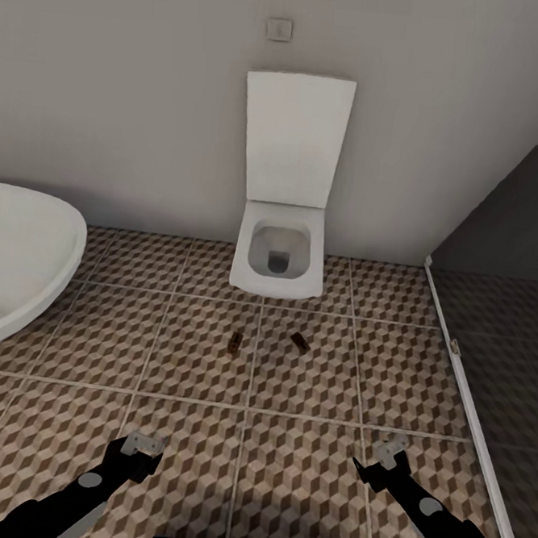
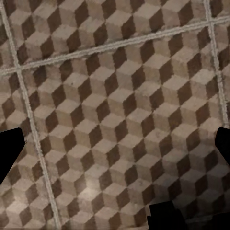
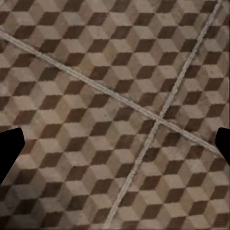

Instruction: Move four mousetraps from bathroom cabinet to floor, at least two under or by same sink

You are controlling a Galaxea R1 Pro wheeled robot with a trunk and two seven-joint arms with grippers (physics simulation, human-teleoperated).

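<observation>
Two mousetraps lie on the cube-patterned bathroom floor (image 1: 173, 358) in front of the toilet, one (image 1: 235, 344) left of the other (image 1: 299, 341), about a tile's width apart. My left gripper (image 1: 143, 447) and right gripper (image 1: 385, 459) hang low over the tiles, nearer to me than the traps. Both are open and hold nothing. In the left wrist view the left gripper (image 2: 115, 148) has only bare tiles between its dark fingertips; the right gripper (image 3: 115, 148) likewise. The cabinet and the bathroom sink are out of view.
A white wall-hung toilet (image 1: 278, 262) with its lid up stands against the far wall. The white bathtub (image 1: 18, 273) curves in at the left. A dark panel with a white floor rail (image 1: 466, 390) runs along the right.
</observation>
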